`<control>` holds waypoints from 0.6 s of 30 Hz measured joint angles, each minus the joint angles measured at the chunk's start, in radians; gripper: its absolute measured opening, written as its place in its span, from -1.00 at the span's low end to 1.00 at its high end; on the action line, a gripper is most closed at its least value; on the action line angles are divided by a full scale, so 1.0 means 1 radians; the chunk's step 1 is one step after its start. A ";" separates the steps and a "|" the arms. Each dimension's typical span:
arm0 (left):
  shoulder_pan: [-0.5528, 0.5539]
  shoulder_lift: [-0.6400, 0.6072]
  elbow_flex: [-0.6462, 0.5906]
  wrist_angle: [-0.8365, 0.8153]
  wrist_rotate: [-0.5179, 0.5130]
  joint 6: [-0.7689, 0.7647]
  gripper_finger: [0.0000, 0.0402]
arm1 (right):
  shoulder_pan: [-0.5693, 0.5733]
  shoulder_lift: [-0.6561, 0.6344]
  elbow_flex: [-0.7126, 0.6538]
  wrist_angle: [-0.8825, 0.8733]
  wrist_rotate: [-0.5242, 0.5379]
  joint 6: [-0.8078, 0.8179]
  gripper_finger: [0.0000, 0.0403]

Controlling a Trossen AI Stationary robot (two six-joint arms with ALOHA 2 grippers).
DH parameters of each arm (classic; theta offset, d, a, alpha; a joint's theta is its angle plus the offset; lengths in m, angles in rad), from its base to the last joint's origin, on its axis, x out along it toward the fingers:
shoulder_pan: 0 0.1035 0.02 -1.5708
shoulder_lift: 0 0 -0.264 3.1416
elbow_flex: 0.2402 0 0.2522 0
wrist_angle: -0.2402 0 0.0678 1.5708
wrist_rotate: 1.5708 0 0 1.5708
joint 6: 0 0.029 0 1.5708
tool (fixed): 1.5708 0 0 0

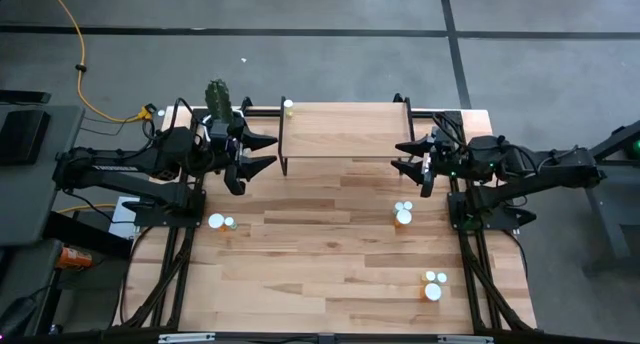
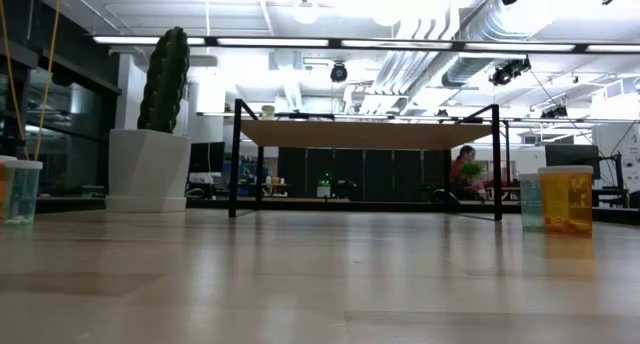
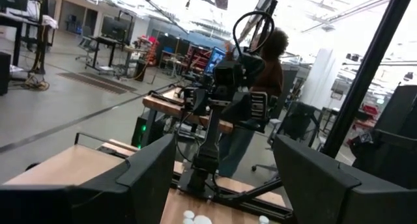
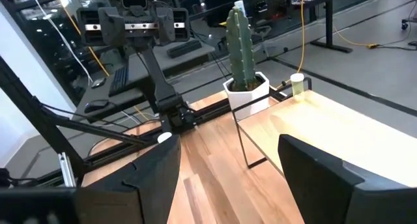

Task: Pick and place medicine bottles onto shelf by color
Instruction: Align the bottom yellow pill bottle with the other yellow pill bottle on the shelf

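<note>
Beside the shelf (image 1: 345, 134), 1 arm at each short end: left pincer (image 1: 262, 152) just off the end nearest the cactus pot (image 1: 219, 102), right pincer (image 1: 408, 156) off the opposite end. Both pincers released, fingers spread, nothing between them in either wrist view. Only 1 pale bottle (image 1: 288, 107) stands on the shelf, at its back corner on the cactus side; the right wrist view shows it close to the board's edge. Remaining medicine bottles on the desk (image 1: 330, 264), all in front of the shelf: 2 (image 1: 222, 222) toward the left arm's side, a small cluster (image 1: 403, 213) with an orange one toward the right arm's side, another cluster (image 1: 433, 285) farther forward again. Most sorting not yet done, by my reading. Risks: a loaded pincer coming in low could catch the shelf's thin black legs or board edge; the corner bottle could be nudged off the back; clustered bottles touch, so closing on 1 may tip its neighbour. Room: shelf top nearly bare, middle of desk open, cactus crowds the left arm's approach.
</note>
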 joint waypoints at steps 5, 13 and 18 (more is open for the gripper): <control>0.000 0.000 0.000 0.001 0.001 0.000 0.24 | 0.000 0.000 0.000 0.000 -0.001 -0.020 0.24; 0.000 0.000 0.000 0.001 0.001 0.000 0.24 | 0.000 0.000 0.000 0.000 -0.002 -0.027 0.24; 0.000 0.000 0.000 0.001 0.001 0.000 0.24 | 0.000 0.000 0.000 0.000 -0.001 -0.027 0.24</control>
